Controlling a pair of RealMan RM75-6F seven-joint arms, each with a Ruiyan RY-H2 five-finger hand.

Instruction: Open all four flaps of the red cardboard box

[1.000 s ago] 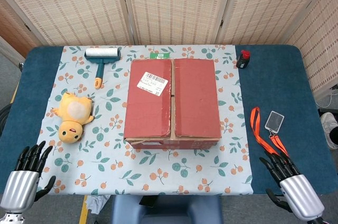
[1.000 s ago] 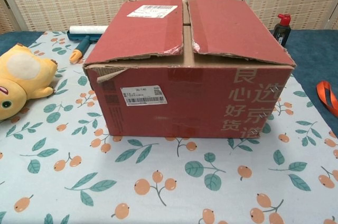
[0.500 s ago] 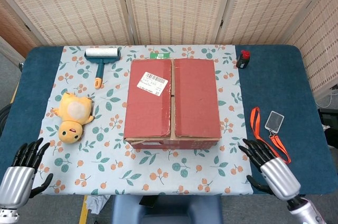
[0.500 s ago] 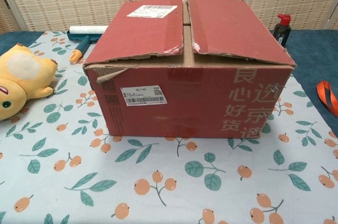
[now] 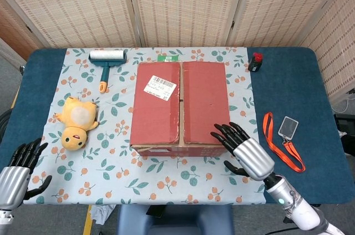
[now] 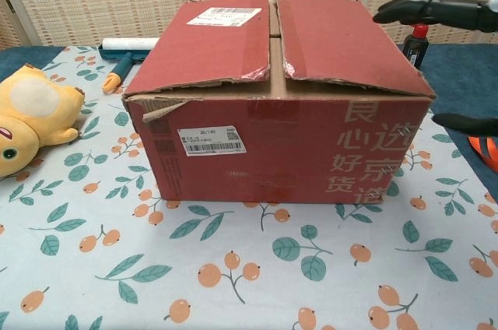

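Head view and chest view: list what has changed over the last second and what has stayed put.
The right hand has moved from the table's near right corner in toward the red cardboard box, fingers spread near the box's near right corner, holding nothing; it now shows in the chest view too. The left hand has moved slightly higher in the frame, open. The box flaps remain closed; the plush toy, lint roller and lanyard have not moved.

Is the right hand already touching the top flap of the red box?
No: in the chest view the right hand hovers above the right edge of the red cardboard box, open, apart from the closed flap.
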